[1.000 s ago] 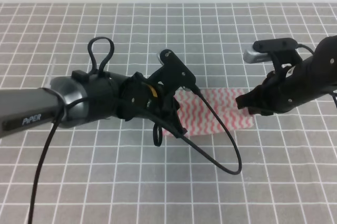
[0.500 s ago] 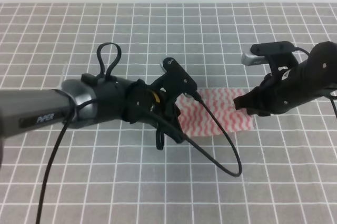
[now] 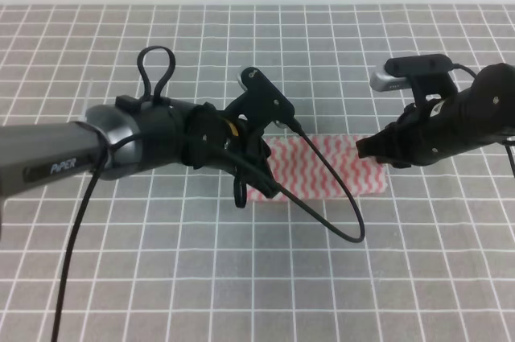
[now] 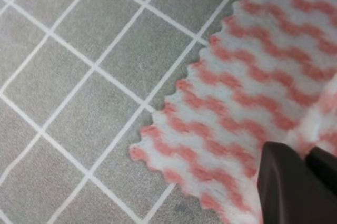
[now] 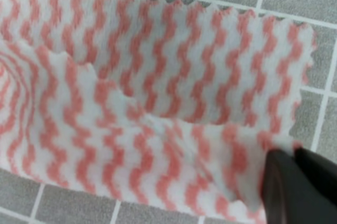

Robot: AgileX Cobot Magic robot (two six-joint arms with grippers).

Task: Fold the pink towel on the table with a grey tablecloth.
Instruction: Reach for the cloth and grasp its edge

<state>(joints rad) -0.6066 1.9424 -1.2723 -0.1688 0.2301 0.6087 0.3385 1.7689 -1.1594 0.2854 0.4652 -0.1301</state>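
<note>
**Grippers pinching both ends of the striped cloth**

Grey tablecloth with thin white grid lines (image 3: 121, 278) covers the table. Over it the left black gripper (image 3: 256, 189) sits at the left end of the thin pink-and-white zigzag towel (image 3: 322, 166); its wrist view shows dark fingers (image 4: 295, 187) closed on a raised fold of the towel, jagged edge lying flat on the grid just left of them. A black cable (image 3: 338, 213) loops below the towel. The right black gripper (image 3: 372, 149) meets the towel's right end, fingers (image 5: 295, 187) pressed together on a lifted, doubled-over layer.
</note>
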